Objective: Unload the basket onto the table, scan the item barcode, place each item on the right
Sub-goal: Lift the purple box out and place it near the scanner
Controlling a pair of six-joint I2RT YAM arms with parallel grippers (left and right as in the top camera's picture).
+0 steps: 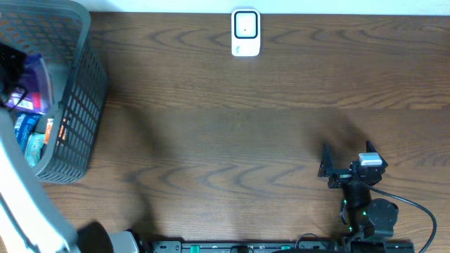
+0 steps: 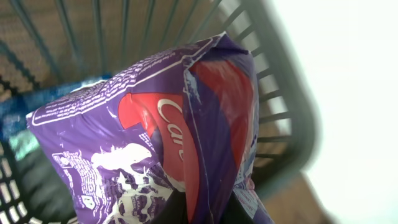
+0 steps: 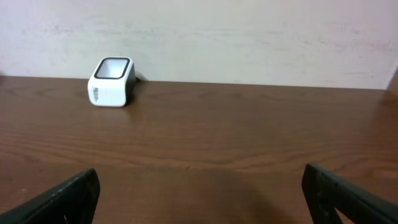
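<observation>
The brown wooden surface is bare across its middle. At its left end stands the grey mesh basket, the only container here. A purple packet is held above it, with some blue and teal packs underneath, against the near wall. What those lower packs are cannot be read.

The step in hand looks like the pick. The left claw is up above the basket and closed, apparently pinching a fold of the purple packet, which fills the left wrist view with the basket's bars all around it. So the task's item is already lifted, held above the basket.

The right claw hangs over the near right of the surface, jaws wide apart and holding nothing.

The white scanner sits at the far edge, well apart from both arms. The next move probably calls for carrying the packet to the scanner with the barcode turned to its window. No barcode shows yet.
</observation>
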